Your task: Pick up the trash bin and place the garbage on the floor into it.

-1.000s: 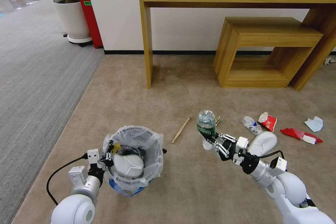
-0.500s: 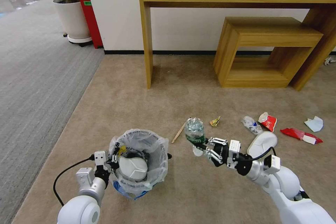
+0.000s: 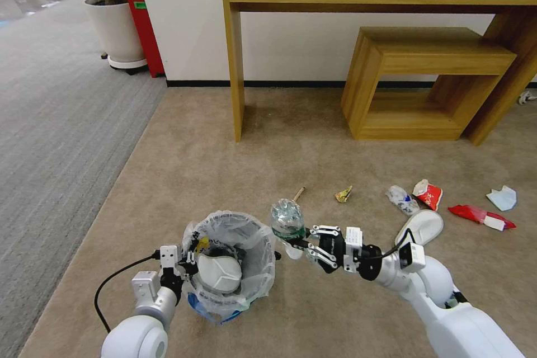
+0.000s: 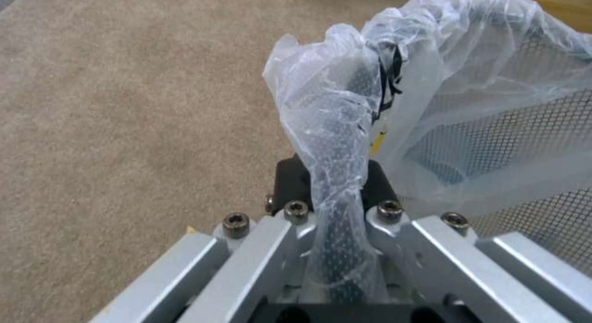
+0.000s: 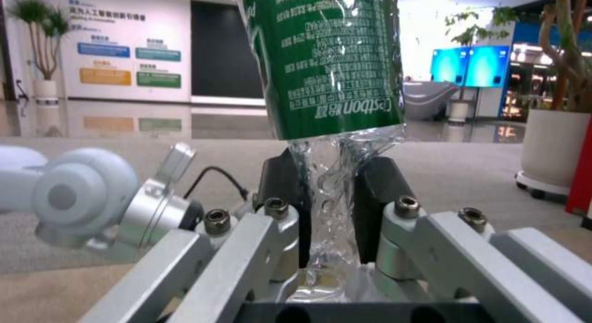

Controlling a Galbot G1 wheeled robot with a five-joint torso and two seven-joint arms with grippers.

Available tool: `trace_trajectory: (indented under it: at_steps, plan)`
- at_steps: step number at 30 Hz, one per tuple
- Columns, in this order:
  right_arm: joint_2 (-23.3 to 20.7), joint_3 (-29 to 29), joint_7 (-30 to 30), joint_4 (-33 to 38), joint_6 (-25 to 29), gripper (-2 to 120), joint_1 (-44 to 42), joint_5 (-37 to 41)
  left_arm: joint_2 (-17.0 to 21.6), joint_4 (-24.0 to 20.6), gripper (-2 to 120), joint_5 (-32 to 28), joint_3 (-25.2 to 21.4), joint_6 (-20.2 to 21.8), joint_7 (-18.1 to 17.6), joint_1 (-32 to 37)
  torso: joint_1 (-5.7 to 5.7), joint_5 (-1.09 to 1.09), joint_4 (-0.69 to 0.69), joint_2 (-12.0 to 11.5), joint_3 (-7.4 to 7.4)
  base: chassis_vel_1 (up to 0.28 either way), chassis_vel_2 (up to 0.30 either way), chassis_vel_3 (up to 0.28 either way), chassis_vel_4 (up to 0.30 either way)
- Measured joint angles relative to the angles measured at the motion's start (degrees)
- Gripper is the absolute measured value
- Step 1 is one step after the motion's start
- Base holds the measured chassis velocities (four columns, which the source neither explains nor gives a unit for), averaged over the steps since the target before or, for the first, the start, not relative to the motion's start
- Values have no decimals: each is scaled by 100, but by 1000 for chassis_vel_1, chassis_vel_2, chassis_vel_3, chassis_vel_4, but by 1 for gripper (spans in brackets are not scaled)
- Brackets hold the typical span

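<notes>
My head view cuts off both arms at the lower edge. The bottle's neck is hidden between the right jaws, and the stick (image 3: 298, 193) on the carpet is mostly covered by the bottle. I can make out the small clear piece (image 3: 403, 199) beyond the slipper.

Left gripper (image 3: 187, 257): low, arm reaching forward, jaws clenched on the bag-covered rim of the trash bin (image 3: 254, 260), on its left side. The left wrist view confirms mesh and plastic pinched between the pads (image 4: 336, 249). Bin upright, mouth up, a white slipper (image 3: 219, 273) lying inside.

Right gripper (image 3: 297, 246): forearm stretched leftward, jaws grasping a crushed plastic bottle (image 3: 287, 220) by its narrow end. Bottle's long axis upright, green label (image 5: 327, 59) above the pads, base up, just beside the bin's right rim.

On the floor to the right: a second white slipper (image 3: 420, 226), red wrappers (image 3: 481, 216), a yellow scrap (image 3: 343, 194).
</notes>
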Motion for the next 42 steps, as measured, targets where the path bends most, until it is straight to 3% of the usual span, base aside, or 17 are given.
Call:
trace_trajectory:
  at_steps: [19,42]
  plan:
    - [97,-973,296,-334,103,13,562,70,-210,59,3,158,101,-20,47,-40,0,0,0,0,0,0,0,0,0]
    - [578,-1469,348,-625,165,13,670,-207,-417,-109,3,-36,75,104,38,-30,0,-2,-1,0,0,0,0,0,0]
